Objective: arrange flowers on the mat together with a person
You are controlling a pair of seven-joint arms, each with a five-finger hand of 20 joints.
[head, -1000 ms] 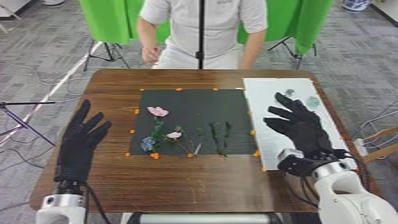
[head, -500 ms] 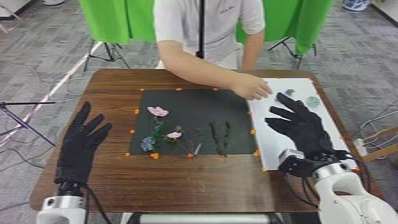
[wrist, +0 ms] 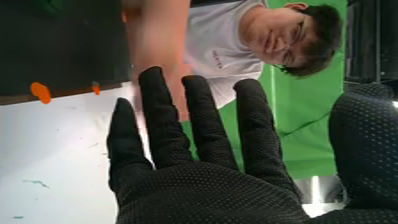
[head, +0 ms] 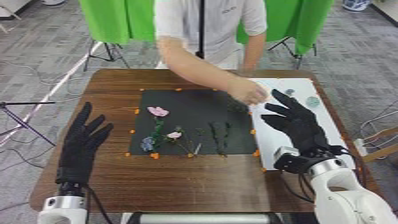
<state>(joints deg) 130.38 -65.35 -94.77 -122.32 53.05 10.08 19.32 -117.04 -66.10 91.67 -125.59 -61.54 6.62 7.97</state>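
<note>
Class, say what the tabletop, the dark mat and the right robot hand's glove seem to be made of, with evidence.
Tabletop: wood or wood-look laminate, faintly glossy; brown with streaky grain.
Dark mat: thin and dull, perhaps card or cloth; flat, evenly dark, so the look leaves it open.
Glove on the right robot hand: matt black fabric; fine dotted texture.

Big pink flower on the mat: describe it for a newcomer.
On the brown table, find the dark mat. In its left part, the big pink flower lies at the far end of green foliage. It is larger and farther from the robot than the small pink flower; the blue flower lies nearer still.
</note>
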